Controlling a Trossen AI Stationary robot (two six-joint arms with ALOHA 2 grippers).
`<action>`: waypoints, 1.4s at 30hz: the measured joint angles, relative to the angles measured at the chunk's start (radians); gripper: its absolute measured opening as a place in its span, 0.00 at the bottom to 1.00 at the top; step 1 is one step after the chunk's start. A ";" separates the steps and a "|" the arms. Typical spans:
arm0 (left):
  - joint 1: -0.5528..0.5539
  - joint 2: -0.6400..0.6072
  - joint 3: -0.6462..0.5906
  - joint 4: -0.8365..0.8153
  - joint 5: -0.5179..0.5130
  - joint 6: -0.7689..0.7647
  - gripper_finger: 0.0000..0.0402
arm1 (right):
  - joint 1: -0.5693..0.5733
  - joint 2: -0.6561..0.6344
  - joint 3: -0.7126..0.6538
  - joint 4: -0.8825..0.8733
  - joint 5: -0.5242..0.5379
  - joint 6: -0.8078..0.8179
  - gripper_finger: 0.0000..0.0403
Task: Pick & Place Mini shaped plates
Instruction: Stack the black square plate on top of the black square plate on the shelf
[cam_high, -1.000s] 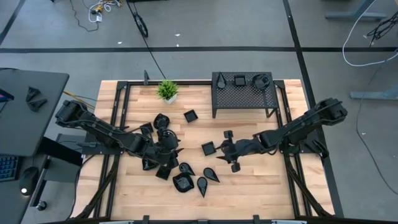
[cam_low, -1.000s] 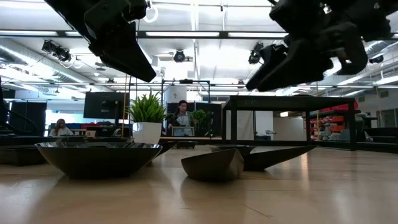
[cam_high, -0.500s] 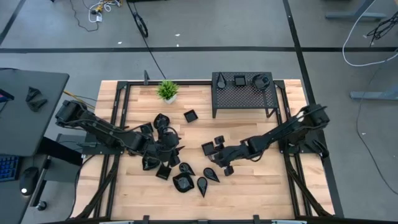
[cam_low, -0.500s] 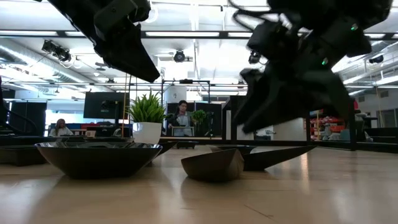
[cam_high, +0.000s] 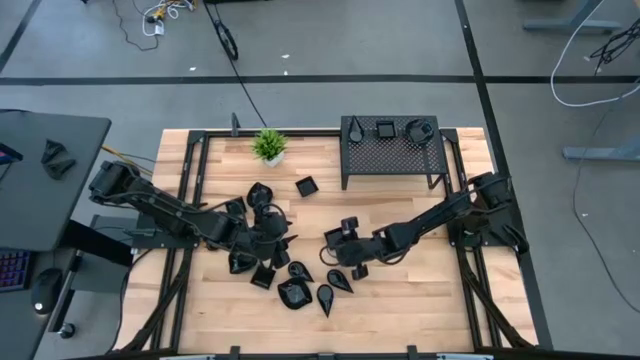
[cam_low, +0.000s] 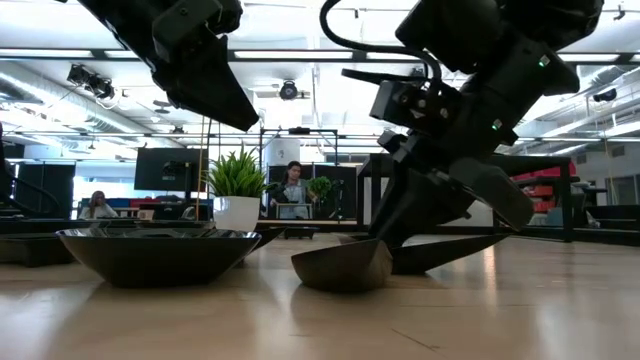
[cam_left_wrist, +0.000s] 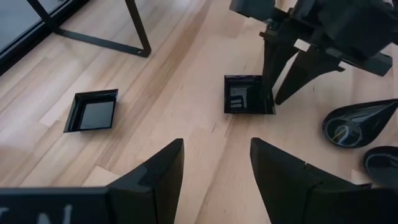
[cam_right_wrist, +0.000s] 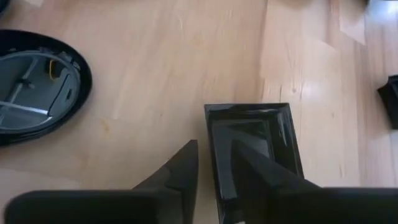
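Several glossy black mini plates lie on the wood table (cam_high: 420, 290). A cluster of them (cam_high: 300, 285) sits near the middle, by the left gripper. My right gripper (cam_high: 343, 243) reaches in from the table's right, low over one square plate (cam_right_wrist: 252, 140), which rests flat on the table. Its fingers are open by a narrow gap. One stands inside the plate, the other outside its side wall (cam_right_wrist: 210, 158). My left gripper (cam_left_wrist: 214, 155) hovers open above the table near the cluster (cam_high: 278, 240) and holds nothing. My right gripper straddles the square plate's side wall (cam_left_wrist: 271, 94), slanting down from the table's right, with one finger (cam_right_wrist: 255, 171) in the hollow and one finger (cam_right_wrist: 183, 174) outside. The plate lies flat on the table. I cannot tell whether either finger touches it.
A black perforated rack (cam_high: 390, 155) stands at the far side with three plates on top. A small potted plant (cam_high: 268, 146) is far left of it. Another square plate (cam_left_wrist: 93, 112) lies apart. Teardrop plates (cam_left_wrist: 357, 121) lie beside the right gripper. People sit in the room beyond (cam_low: 292, 190).
My right gripper has moved toward the table's left and come down, from above bare wood right of the square plate onto that plate. My left gripper has stayed where it was. No plate has moved.
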 joint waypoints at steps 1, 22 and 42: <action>0.000 0.000 0.000 0.000 0.001 0.000 0.48 | 0.000 -0.001 0.000 -0.001 0.000 0.006 0.21; 0.000 0.000 0.000 0.001 0.000 0.000 0.48 | 0.031 -0.149 0.021 -0.037 -0.001 -0.015 0.04; 0.000 0.000 0.000 0.002 0.000 0.002 0.48 | -0.312 -0.717 0.131 -0.609 0.269 -0.339 0.02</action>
